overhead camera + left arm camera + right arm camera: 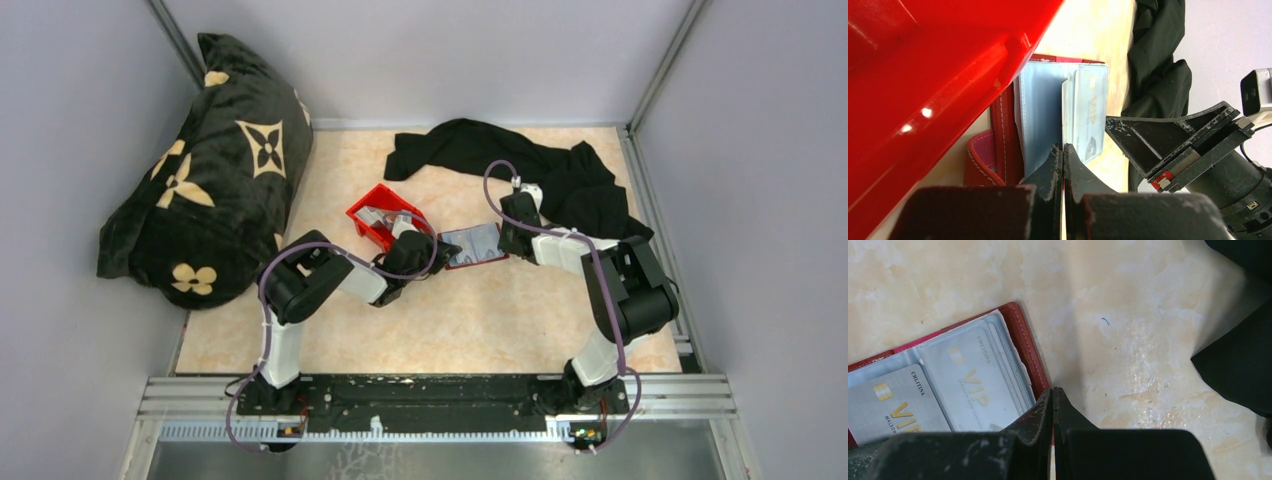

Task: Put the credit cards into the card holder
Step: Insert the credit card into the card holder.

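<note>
Your L gripper is pinching shut on a thin pale edge, card or sleeve, can't tell. R gripper, shut, is pressing the open card holder beside the red bin. One VIP card is sitting in a sleeve. More prob. left in bin.

Far left of my table, I note a plump black velvety cushion with cream flower motifs, lying against the plain grey wall. At far right, a crumpled black fabric garment lies along the back edge. Between them sits a bright red plastic bin, set skew to the table edges. Everything rests on the pale beige marbled tabletop.
</note>
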`<state>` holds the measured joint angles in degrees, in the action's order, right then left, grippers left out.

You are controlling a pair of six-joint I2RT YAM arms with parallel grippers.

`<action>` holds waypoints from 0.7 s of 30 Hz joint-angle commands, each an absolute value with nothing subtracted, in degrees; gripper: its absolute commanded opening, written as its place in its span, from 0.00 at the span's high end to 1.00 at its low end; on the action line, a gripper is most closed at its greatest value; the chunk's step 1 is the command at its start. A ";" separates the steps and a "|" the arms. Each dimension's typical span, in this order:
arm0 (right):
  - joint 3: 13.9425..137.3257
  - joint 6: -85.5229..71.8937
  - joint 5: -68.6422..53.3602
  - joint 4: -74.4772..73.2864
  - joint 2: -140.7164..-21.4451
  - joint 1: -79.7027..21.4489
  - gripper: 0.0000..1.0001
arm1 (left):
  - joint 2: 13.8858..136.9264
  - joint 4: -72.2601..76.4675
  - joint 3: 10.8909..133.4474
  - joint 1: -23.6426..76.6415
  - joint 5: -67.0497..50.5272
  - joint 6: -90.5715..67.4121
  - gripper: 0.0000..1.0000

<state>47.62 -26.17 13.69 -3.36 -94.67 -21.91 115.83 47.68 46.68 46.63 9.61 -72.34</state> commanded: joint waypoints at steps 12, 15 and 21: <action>45.61 -26.81 9.73 -7.85 -98.29 -23.38 1.00 | 116.79 51.83 47.67 46.30 9.85 -70.49 1.00; 45.70 -26.67 9.74 -7.83 -98.30 -23.33 1.00 | 116.65 52.26 47.47 46.26 9.77 -70.49 1.00; 45.97 -26.55 9.75 -8.07 -98.31 -23.38 1.00 | 117.30 52.91 47.87 46.19 9.19 -70.79 1.00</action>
